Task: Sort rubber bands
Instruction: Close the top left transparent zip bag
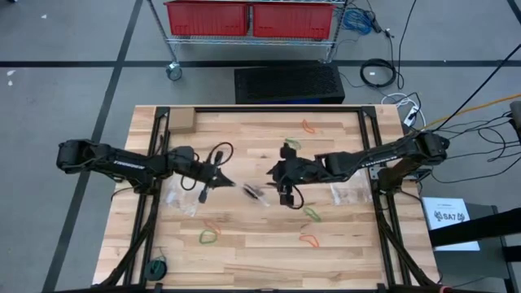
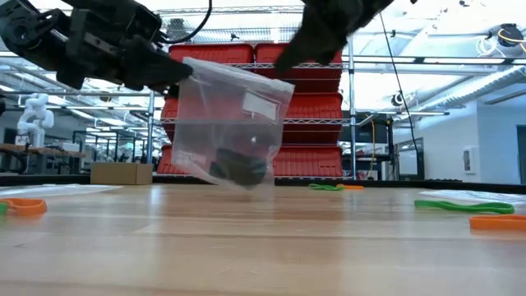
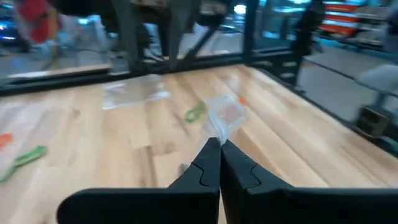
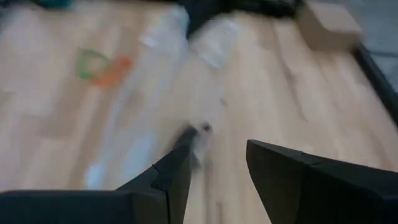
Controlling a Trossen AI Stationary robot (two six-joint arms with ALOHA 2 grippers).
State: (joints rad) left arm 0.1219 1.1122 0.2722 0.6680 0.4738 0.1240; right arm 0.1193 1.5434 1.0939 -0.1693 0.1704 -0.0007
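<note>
A clear zip bag (image 2: 234, 123) with dark rubber bands (image 2: 238, 168) in its bottom hangs over the middle of the table. My left gripper (image 2: 168, 78) is shut on one upper corner. My right gripper (image 2: 288, 59) stands open at the opposite upper corner, its fingers apart in the right wrist view (image 4: 217, 155). Loose green (image 1: 313, 214) and orange (image 1: 308, 239) rubber bands lie flat on the wood, with more at the far side (image 1: 309, 126) and the near left (image 1: 210, 236). My left gripper pinches the bag's top corner (image 3: 219, 132) between its two shut fingers, coming almost level from the table's left. The bag hangs below the fingers, tilted and clear of the table, with the dark bands in its lowest part. Whether my right gripper touches the bag I cannot tell.
Two more clear bags lie flat on the table, one near my left arm (image 1: 179, 199) and one under my right arm (image 1: 350, 194). A small cardboard box (image 1: 181, 120) sits at the far left corner. A teal object (image 1: 157, 267) lies at the near left edge.
</note>
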